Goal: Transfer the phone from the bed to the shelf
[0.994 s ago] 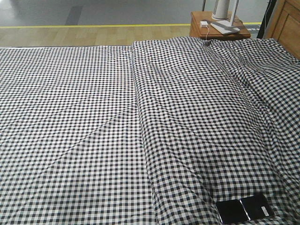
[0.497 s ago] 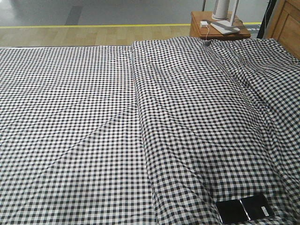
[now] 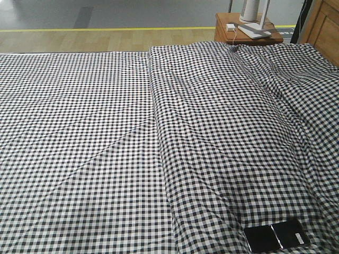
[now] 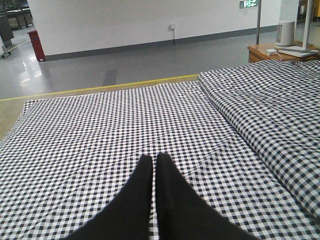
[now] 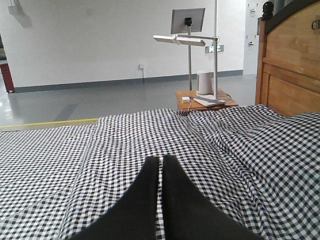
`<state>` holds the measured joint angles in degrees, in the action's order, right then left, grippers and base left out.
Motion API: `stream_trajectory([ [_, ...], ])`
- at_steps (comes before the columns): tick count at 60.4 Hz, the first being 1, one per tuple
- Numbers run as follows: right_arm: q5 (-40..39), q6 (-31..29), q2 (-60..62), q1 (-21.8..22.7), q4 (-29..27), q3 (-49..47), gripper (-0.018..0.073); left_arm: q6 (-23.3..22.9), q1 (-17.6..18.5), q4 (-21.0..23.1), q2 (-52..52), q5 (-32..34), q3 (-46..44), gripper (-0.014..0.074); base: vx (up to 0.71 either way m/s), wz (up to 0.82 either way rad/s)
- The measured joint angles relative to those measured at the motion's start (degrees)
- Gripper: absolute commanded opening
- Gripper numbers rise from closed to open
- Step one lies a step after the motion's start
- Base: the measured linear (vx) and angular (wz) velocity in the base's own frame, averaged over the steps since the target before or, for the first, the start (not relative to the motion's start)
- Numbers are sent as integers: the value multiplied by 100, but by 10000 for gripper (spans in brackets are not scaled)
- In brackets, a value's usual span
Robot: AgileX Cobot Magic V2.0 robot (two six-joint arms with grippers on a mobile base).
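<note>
The phone point(image 3: 276, 236), a glossy black slab with a seam across its middle, lies flat on the bed point(image 3: 106, 132) at the front view's bottom right. The bed is covered in black-and-white gingham with long creases. Neither gripper shows in the front view. In the left wrist view my left gripper point(image 4: 154, 158) hovers over the checked fabric point(image 4: 100, 125), shut with nothing in it. My right gripper point(image 5: 160, 159) is likewise shut and empty above the bed point(image 5: 225, 140). The phone is in neither wrist view. The shelf is in view.
A reddish-brown shelf point(image 3: 248, 33) with a white lamp base and charger stands past the bed's far right corner. A wooden headboard point(image 5: 290, 65) rises on the right. A raised fold point(image 3: 159, 132) runs down the bed.
</note>
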<state>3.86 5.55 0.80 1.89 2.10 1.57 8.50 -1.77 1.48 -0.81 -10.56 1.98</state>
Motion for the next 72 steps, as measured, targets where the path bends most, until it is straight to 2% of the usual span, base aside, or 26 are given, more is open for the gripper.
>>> stream_trajectory([
  [10, -347, 0, 0, 0, 0, 0, -5, 0, 0, 0, 0, 0, 0, 1, 0, 0],
  [25, -1705, 0, 0, 0, 0, -19, -5, 0, 0, 0, 0, 0, 0, 1, 0, 0],
  [32, -1739, -13, 0, 0, 0, -400, -5, 0, 0, 0, 0, 0, 0, 1, 0, 0],
  [46, -1170, -555, -288, 0, 0, -1995, -5, 0, 0, 0, 0, 0, 0, 1, 0, 0],
  [61, -77, -644, -1842, 0, 0, -3585, 4, 0, 0, 0, 0, 0, 0, 1, 0, 0],
  [72, 974, -555, -3105, 0, 0, -4404, 53, 0, 0, 0, 0, 0, 0, 1, 0, 0],
])
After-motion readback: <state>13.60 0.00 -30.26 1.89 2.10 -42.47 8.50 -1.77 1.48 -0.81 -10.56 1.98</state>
